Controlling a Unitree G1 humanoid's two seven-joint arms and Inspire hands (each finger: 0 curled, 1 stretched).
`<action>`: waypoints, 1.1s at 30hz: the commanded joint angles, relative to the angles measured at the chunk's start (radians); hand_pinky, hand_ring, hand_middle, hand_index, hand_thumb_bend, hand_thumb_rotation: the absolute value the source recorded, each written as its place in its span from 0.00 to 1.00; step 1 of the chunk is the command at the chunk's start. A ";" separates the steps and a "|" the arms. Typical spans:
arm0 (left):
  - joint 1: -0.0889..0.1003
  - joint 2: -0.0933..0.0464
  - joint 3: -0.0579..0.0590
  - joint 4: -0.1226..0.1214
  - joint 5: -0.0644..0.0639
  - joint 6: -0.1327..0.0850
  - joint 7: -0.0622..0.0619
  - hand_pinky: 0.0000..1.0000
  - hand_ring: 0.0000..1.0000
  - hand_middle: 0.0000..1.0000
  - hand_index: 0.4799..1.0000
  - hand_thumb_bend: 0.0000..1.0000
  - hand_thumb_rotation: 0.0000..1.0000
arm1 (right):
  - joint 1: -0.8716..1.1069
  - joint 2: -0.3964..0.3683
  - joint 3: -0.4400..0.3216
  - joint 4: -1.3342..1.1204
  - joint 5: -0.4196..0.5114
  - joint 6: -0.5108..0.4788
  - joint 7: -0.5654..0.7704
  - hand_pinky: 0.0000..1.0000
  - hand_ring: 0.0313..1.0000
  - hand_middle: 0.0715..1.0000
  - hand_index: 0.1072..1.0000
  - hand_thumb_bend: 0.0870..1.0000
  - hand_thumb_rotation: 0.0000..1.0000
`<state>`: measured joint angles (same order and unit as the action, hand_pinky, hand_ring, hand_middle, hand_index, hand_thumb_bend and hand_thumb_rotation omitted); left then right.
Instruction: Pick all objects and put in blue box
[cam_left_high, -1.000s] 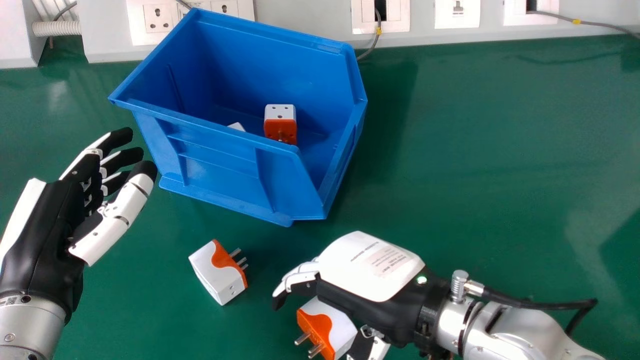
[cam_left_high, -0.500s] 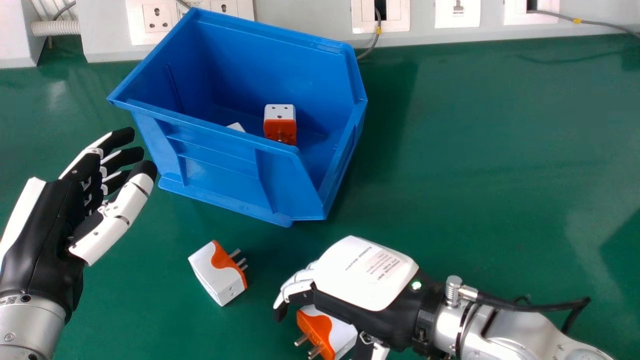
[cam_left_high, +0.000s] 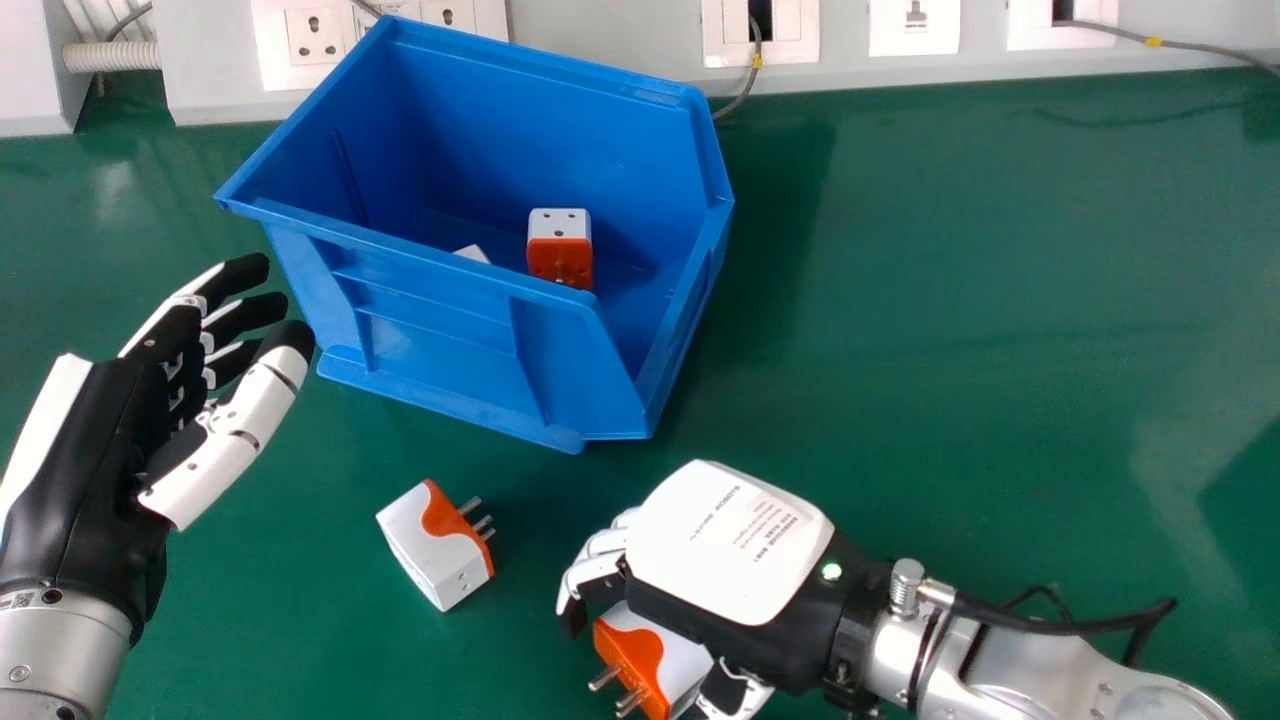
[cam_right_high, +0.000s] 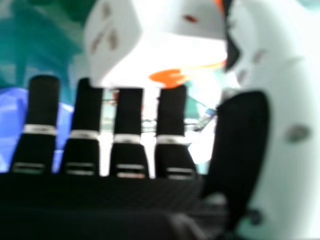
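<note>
1. While my right hand (cam_left_high: 730, 545) sits over the near adapter (cam_left_high: 650, 660) on the worktop (cam_left_high: 950, 350), its fingers are only slightly bent, with no grip made; the left hand (cam_left_high: 110, 430) idles open, beside the blue box (cam_left_high: 440, 330).
2. If I close off-centre, I'd expect the near adapter to twist or slip out.
3. My palm covers part of it, and the head view's bottom edge crops it.
</note>
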<state>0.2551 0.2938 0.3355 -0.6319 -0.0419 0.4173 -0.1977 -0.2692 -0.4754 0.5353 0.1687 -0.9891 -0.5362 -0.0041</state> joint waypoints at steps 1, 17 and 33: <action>-0.011 0.015 0.010 -0.012 -0.008 -0.017 -0.004 0.74 0.84 0.87 0.77 0.34 0.52 | -0.027 0.000 0.006 0.013 -0.016 -0.018 -0.064 0.49 0.61 0.64 0.51 0.52 0.07; -0.023 0.018 0.008 -0.008 -0.009 -0.016 -0.002 0.74 0.83 0.87 0.77 0.33 0.51 | -0.029 0.010 0.007 0.089 -0.048 -0.014 -0.256 0.39 0.46 0.51 0.43 0.47 0.02; -0.027 0.018 0.006 0.001 -0.005 -0.015 0.001 0.74 0.83 0.87 0.77 0.33 0.50 | 0.026 0.020 -0.027 -0.033 0.026 0.076 -0.139 0.38 0.43 0.48 0.39 0.46 0.01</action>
<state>0.2350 0.2968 0.3364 -0.6183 -0.0494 0.4174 -0.1981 -0.2537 -0.4589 0.5324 0.1844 -0.9943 -0.4684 -0.1508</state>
